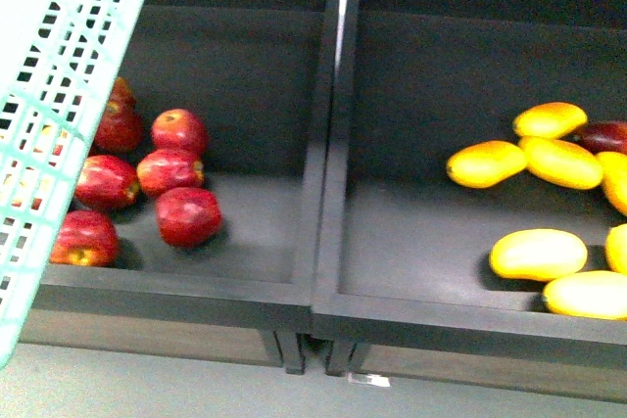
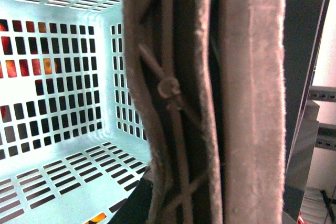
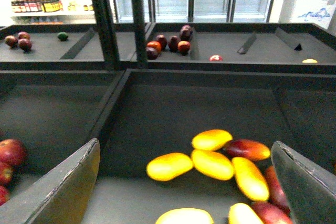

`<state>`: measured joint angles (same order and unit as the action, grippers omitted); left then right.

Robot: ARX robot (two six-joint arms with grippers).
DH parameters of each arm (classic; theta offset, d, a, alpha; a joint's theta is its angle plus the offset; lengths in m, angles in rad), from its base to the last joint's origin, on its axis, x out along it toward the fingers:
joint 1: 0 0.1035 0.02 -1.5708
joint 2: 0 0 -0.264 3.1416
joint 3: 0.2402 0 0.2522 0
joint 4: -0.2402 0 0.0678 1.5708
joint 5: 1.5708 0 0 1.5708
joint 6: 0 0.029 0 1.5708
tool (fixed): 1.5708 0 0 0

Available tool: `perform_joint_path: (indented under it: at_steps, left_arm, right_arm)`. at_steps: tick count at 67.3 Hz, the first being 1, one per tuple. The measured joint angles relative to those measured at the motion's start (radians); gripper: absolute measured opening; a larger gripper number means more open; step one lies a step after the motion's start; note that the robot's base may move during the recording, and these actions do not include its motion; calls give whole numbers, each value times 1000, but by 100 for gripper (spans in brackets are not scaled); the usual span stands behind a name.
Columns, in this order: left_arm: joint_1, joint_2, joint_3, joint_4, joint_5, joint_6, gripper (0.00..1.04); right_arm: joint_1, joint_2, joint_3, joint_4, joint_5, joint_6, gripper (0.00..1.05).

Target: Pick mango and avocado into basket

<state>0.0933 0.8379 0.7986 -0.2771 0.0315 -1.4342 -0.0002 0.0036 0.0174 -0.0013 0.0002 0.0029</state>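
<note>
The turquoise slotted basket (image 1: pixel 59 95) hangs at the upper left of the front view, over the apple bin. In the left wrist view my left gripper (image 2: pixel 210 182) is shut on the basket's brown handle (image 2: pixel 186 51), which carries a white zip tie (image 2: pixel 168 87); the basket floor (image 2: pixel 52 171) is bare. Several yellow mangoes (image 1: pixel 487 163) lie in the right bin. My right gripper (image 3: pixel 184 192) stands open above them, with several mangoes (image 3: pixel 169 166) between its fingers (image 3: pixel 63 187) and well below. A small dark green fruit (image 3: pixel 63 36), possibly the avocado, sits in a far bin.
Red apples (image 1: pixel 168 172) fill the left bin. A raised dark divider (image 1: pixel 328 144) separates the two bins, and a front wall (image 1: pixel 460 325) edges them. Reddish mangoes (image 3: pixel 247 149) lie among the yellow ones. More fruit (image 3: pixel 168 43) sits in the far bins.
</note>
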Motion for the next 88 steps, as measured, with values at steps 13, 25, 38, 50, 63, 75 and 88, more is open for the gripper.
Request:
perform_joint_path:
  at_steps: [13, 25, 38, 50, 63, 75, 88]
  left_arm:
    - [0, 1, 0, 0, -2, 1, 14]
    - [0, 0, 0, 0, -2, 0, 14]
    - [9, 3, 0, 0, -23, 5, 14]
    - [7, 64, 97, -219, 113, 185, 14]
    - [-148, 208, 148, -272, 103, 383, 14]
    - [-350, 408, 267, -177, 5, 381, 14]
    - [-561, 613, 454, -152, 79, 364, 14]
  right_arm:
    - [0, -1, 0, 1, 0, 0, 96]
    - [0, 0, 0, 0, 2, 0, 96]
    - [-1, 0, 0, 0, -7, 0, 96]
    - [-1, 1, 0, 0, -3, 0, 96]
    - [-1, 0, 0, 0, -3, 0, 96]
    - [0, 0, 0, 0, -1, 0, 96]
    - [0, 0, 0, 0, -1, 0, 96]
